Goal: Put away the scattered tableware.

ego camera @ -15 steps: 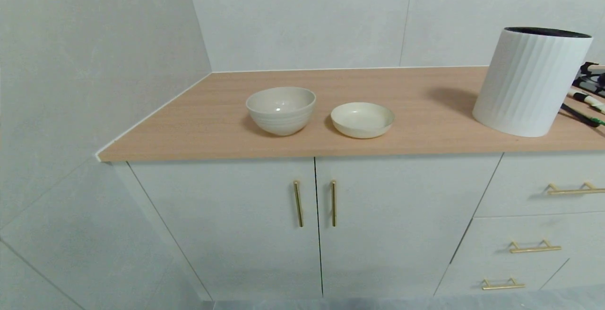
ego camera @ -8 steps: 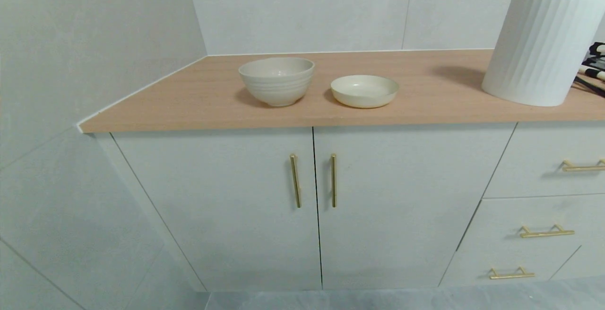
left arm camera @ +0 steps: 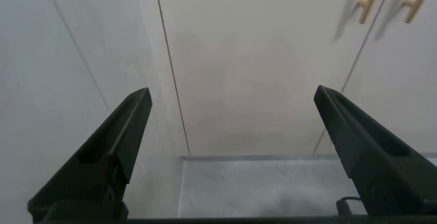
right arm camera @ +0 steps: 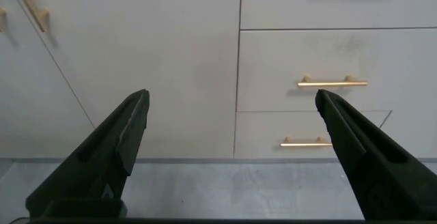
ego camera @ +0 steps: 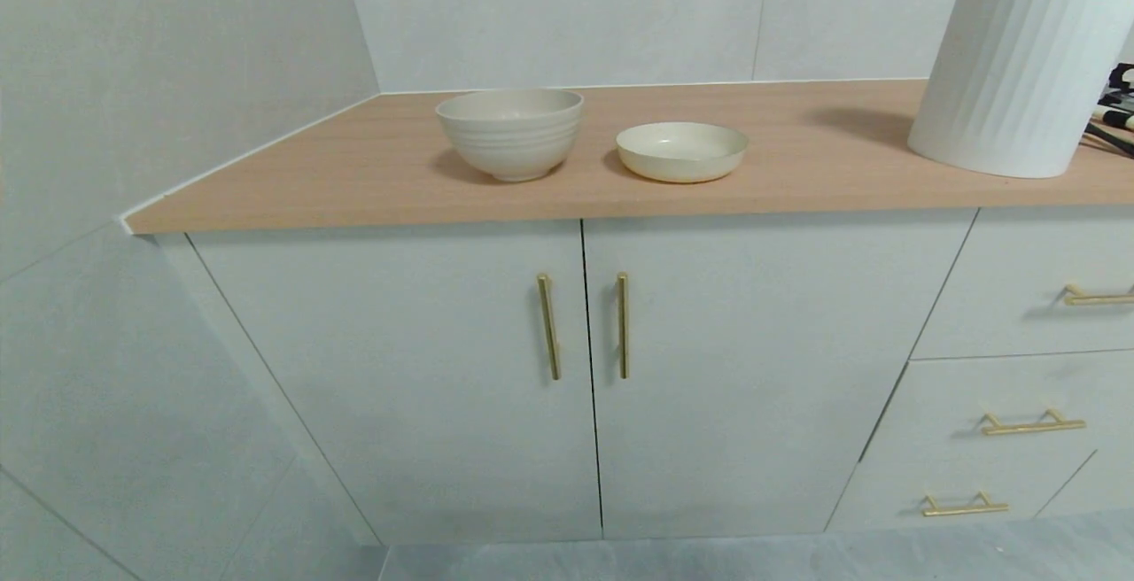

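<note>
Now we've sunk toward the cabinet [ego camera: 425, 360]; bowl [ego camera: 510, 133], dish [ego camera: 681, 151] untouched; left gripper [left arm camera: 232, 152], right gripper [right arm camera: 232, 152] gape empty.

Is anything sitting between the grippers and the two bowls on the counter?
Nothing on the counter blocks the deep bowl or the shallow dish; the white ribbed container stands right of them. The left gripper and right gripper are low, facing the cabinet fronts.
</note>
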Available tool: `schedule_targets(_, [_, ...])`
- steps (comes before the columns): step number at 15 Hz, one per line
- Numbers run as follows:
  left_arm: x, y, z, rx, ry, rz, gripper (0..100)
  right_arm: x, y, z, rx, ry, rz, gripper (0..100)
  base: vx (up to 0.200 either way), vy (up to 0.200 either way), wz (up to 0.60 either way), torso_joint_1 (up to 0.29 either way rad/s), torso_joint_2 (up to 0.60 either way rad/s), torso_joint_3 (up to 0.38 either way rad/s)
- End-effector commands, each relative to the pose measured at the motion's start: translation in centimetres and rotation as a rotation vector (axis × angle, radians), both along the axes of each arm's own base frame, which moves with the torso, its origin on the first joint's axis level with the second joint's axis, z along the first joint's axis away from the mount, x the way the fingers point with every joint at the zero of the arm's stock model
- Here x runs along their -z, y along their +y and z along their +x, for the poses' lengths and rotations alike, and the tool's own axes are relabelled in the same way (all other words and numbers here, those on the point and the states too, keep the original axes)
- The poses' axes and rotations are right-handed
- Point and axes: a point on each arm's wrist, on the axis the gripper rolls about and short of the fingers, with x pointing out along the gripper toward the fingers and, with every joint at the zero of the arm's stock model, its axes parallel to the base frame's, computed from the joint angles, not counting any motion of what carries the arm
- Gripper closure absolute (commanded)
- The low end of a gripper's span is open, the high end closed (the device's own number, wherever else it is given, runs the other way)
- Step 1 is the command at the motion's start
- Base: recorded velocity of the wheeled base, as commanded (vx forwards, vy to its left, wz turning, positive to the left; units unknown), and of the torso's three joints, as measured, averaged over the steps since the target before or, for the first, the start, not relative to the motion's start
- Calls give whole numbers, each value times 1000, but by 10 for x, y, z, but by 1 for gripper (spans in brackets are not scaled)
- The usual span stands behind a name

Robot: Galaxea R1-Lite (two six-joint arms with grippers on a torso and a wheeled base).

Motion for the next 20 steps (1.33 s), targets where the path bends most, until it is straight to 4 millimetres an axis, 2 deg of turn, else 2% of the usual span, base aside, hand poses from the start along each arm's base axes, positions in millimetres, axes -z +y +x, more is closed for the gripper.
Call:
schedule_targets(1, [0, 0, 0, 0, 0, -1, 0, 0, 0, 0, -1, 1, -1, 0, 0, 0, 0, 0, 0, 0])
schedule_targets(16, [0, 0, 0, 0, 0, -1, 0, -1, 0, 0, -9, -2, -2, 0, 0, 0, 0, 0, 0, 0])
schedule_targets(17, [0, 0, 0, 0, 1, -1, 0, -20, 0, -5, -15, -66, 13, 0, 0, 0, 0, 0, 0, 0])
schedule_targets(18, [0, 0, 0, 0, 1, -1, 0, -57, 1, -16, -75, -145, 109, 0, 0, 0, 0, 0, 0, 0])
schedule_targets(19, [0, 0, 0, 0, 0, 1, 0, -76, 2, -14, -178, -93, 172, 0, 0, 0, 0, 0, 0, 0])
schedule_targets(20, [0, 0, 0, 0, 1, -1, 0, -81, 3, -9, -252, -27, 171, 0, 0, 0, 0, 0, 0, 0])
